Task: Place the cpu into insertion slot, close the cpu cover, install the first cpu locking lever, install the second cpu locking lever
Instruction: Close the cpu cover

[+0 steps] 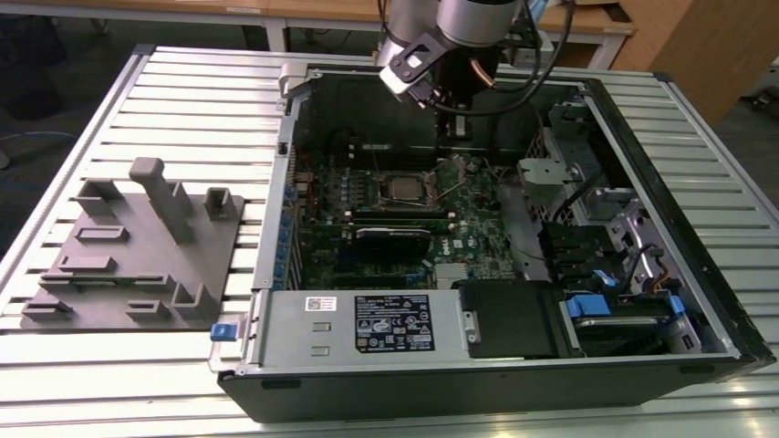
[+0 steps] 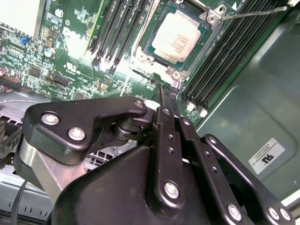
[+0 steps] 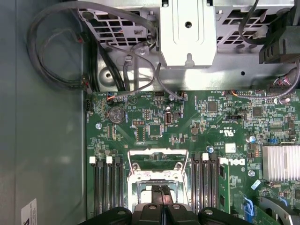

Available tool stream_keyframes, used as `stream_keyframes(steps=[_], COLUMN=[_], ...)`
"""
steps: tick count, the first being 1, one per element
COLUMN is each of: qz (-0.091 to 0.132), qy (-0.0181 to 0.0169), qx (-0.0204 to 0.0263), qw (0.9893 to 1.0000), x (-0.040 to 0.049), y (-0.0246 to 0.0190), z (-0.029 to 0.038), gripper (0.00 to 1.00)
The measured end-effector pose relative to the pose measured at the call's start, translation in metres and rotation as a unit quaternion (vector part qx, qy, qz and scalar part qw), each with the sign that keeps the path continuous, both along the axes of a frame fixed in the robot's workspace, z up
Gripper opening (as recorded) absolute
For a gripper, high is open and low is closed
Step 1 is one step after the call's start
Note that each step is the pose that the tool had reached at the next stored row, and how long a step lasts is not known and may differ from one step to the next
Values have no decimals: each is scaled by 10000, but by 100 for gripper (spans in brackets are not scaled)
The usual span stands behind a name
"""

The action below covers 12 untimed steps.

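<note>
Second wrist view: cpu (image 2: 176, 40) seated in insertion slot (image 2: 143, 56), claw (image 2: 168, 99) closed on nothing.

Grey fixture block (image 1: 122, 274) on slatted table (image 1: 195, 100), PSU (image 1: 305, 324) in PC case (image 1: 487, 392)

The cpu (image 2: 176, 41) showed a dull silvery-grey metal top, smooth and matt, against the glossy green motherboard (image 2: 70, 61), while a thin locking lever (image 2: 253, 11) of bare bright metal wire caught the light; the gripper (image 2: 165, 94) wore matt black links fastened with shiny metal bolts, the computer case (image 1: 487, 397) was black painted sheet metal, the table (image 1: 182, 82) ribbed pale matt metal, and the fixture (image 1: 134, 265) matt grey plastic
</note>
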<state>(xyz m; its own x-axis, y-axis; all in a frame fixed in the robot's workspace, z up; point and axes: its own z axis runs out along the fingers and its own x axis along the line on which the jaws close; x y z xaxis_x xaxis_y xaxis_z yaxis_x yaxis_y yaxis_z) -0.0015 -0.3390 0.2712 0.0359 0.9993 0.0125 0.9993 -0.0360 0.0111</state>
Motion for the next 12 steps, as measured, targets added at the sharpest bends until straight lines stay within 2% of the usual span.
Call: stream_keyframes(steps=[6, 12], qz=[0, 0], qy=[0, 0], qx=[0, 0], qw=[10000, 10000], x=[80, 196], y=[0, 4], z=[-4, -11], gripper=[10, 10])
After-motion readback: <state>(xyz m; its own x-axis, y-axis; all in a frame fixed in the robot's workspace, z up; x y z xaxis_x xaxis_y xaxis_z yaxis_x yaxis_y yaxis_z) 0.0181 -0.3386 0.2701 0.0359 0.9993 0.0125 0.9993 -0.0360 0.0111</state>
